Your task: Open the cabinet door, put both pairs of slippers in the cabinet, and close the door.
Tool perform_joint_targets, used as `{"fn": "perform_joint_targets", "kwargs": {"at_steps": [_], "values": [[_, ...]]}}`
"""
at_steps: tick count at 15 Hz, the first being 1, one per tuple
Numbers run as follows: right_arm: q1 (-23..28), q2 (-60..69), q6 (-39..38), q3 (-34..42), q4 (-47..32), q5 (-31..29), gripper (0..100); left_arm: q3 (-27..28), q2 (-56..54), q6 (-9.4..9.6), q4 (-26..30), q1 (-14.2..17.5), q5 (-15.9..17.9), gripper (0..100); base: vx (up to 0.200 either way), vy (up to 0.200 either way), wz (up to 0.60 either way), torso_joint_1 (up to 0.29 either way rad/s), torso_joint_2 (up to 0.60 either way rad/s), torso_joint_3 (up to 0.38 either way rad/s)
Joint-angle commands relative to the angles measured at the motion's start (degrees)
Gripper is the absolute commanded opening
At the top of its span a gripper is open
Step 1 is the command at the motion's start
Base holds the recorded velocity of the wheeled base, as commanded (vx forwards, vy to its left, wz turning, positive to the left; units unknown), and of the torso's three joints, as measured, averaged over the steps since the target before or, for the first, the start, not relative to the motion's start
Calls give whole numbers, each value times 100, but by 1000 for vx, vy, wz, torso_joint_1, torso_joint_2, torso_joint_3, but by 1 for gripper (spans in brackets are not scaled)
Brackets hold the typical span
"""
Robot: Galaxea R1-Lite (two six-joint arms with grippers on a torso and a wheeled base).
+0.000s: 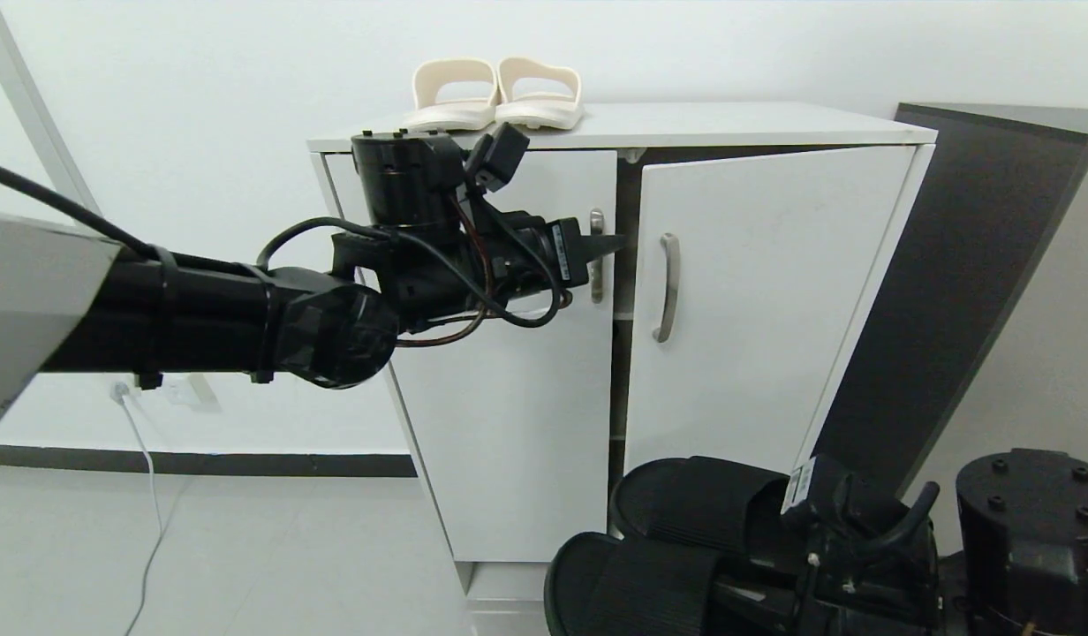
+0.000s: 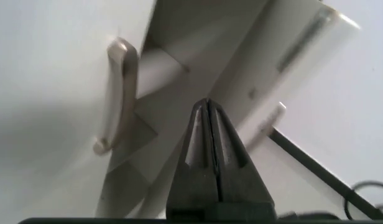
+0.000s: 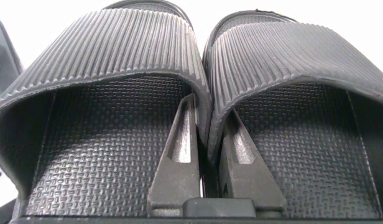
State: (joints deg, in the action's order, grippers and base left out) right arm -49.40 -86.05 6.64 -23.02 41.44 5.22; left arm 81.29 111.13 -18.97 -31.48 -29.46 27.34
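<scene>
Black slippers (image 1: 676, 530) were clamped in right pincer (image 3: 209, 111), held low, ready for cabinet (image 1: 774, 124).
Left pincer (image 1: 616, 240) was closed and empty, tips at door gap (image 1: 626, 353) beside handle (image 1: 597, 256), likely to pry it wider.

Back wall (image 1: 200, 106): plain white, evenly and softly lit. A pale frame strip (image 1: 34, 115) runs slantwise up the wall at far left; whether it belongs to a window or a door can't be told. A dark baseboard band (image 1: 200, 463) runs along the foot of the wall. A white wall socket (image 1: 184, 390) sits low, just above the band, and a thin white cable (image 1: 152, 495) trails from it to the floor. The floor (image 1: 270, 565) is pale grey and smooth with faint seams. At far right stands a tall dark grey panel (image 1: 968, 291), with a pale grey-beige surface (image 1: 1065, 344) beside it.
</scene>
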Motion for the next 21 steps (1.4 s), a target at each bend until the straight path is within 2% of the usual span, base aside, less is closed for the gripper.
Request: {"fn": "perform_joint_targets", "kwargs": {"at_steps": [1, 6, 8, 9, 12, 14, 16, 17, 18, 21], "values": [[-35, -34, 4, 16, 5, -3, 0, 256, 278, -186, 27, -95, -1, 0, 0, 0, 0, 0, 0, 0], [-88, -157, 4, 25, 14, -12, 0, 388, 401, -239, 27, -156, 25, 0, 0, 0, 0, 0, 0, 0], [-88, -166, 4, 25, 14, -12, 0, 335, 392, -221, 1, -305, -10, 0, -200, 0, 0, 2, 2, -2], [-97, -166, 4, 34, 5, -12, 0, 221, 330, -221, -16, -437, -19, 0, -200, 0, 0, 7, 2, -2], [-132, -157, 12, 52, 14, -21, 0, -544, -329, -186, -104, -1228, -370, 0, -200, 0, 0, -2, 7, -1], [-176, -157, 12, 60, 14, -21, 0, -632, -452, -186, -139, -1299, -414, 0, -200, 0, 0, 2, 0, 7], [-193, -122, 21, 52, 22, -30, 0, -640, -487, -169, -157, -1070, -432, 0, -100, 0, 0, -1, 1, 9], [-193, -122, 21, 52, 22, -30, 0, -640, -487, -169, -157, -1070, -432, 0, 0, 0, 0, 0, 0, 0], [-17, -175, 21, -89, 22, -170, 0, -1115, -882, -54, -377, -798, -625, 0, 0, 0, 0, 0, 0, 0], [317, -307, -14, -326, 22, -293, 0, -2556, -2324, 51, -623, -516, -669, 0, 0, 0, 0, 0, 0, 0]]}}
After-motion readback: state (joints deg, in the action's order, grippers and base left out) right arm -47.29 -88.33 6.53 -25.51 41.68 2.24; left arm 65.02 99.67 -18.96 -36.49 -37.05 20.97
